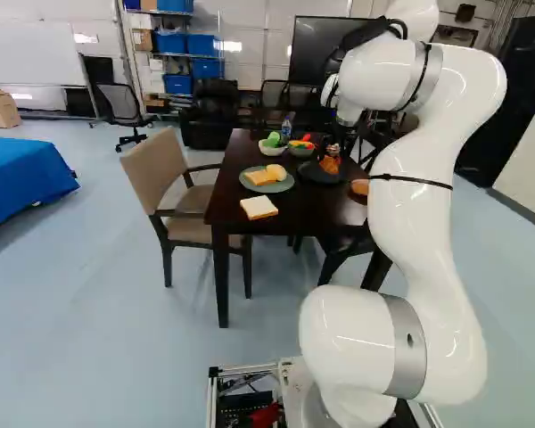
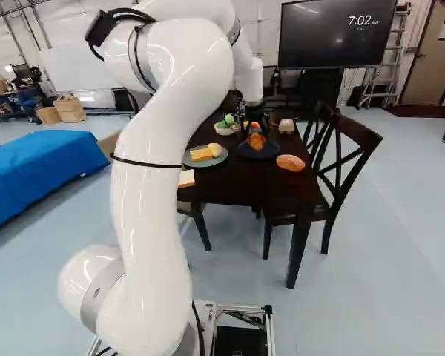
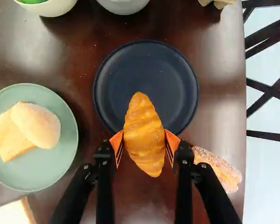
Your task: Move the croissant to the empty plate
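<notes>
**Croissant gripped, lying across the near rim of the dark plate in the wrist view**

Your landmark is the dark plate (image 3: 154, 70), whose bare face gives you open room just ahead of the grip. Left of it in the right base view, a narrow strip of table (image 3: 221, 88) parts it from the green plate (image 3: 42, 172), which holds a roll (image 3: 37, 125) and a bread slice (image 3: 7, 135). Just beyond it sit the white bowl (image 3: 51, 7) and the grey bowl (image 3: 123, 5). To its right you have bare wood up to the table's edge, with a wooden chair (image 2: 341, 163) past that. The sugared pastry (image 3: 217, 170) lies near its right side, close by one finger; you cannot tell whether they touch.

Your gripper (image 2: 256, 129) has the croissant (image 3: 144, 135) between its orange pads, the fingers parted by the croissant's width. One end points over the dark plate, the other back toward you; height above it is unclear.
</notes>
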`<state>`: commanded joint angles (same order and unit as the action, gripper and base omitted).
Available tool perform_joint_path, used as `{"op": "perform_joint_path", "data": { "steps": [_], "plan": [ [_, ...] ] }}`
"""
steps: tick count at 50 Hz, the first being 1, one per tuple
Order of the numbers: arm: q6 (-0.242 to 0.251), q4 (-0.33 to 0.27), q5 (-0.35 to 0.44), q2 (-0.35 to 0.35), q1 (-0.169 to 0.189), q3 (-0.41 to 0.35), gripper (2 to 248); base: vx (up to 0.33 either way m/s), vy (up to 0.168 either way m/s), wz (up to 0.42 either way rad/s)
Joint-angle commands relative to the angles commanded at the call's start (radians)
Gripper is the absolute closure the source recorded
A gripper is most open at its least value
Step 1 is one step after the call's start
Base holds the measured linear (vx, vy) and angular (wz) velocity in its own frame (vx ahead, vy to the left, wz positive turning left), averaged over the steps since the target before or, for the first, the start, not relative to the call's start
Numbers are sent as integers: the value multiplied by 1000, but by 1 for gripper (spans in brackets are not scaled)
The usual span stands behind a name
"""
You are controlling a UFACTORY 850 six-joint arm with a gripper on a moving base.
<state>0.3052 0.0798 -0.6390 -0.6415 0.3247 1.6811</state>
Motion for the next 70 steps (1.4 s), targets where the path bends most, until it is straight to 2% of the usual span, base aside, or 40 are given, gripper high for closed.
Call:
{"op": "perform_joint_path", "data": {
  "steps": [16,33,44,61,62,66,67,70],
  "plan": [
    [0,17,-6,-109,-1,113,113,0,0,0],
    [0,34,-46,-213,-14,223,113,0,0,0],
    [0,42,-46,-241,-14,235,113,0,0,0],
    [0,42,-46,-241,-14,235,113,0,0,0],
    [0,42,-46,-241,-14,235,89,0,0,0],
    [0,42,-46,-241,-14,235,89,0,0,0],
    [0,42,-46,-241,-14,235,58,0,0,0],
    [0,42,-46,-241,-14,235,58,0,0,0]
  ]
}}
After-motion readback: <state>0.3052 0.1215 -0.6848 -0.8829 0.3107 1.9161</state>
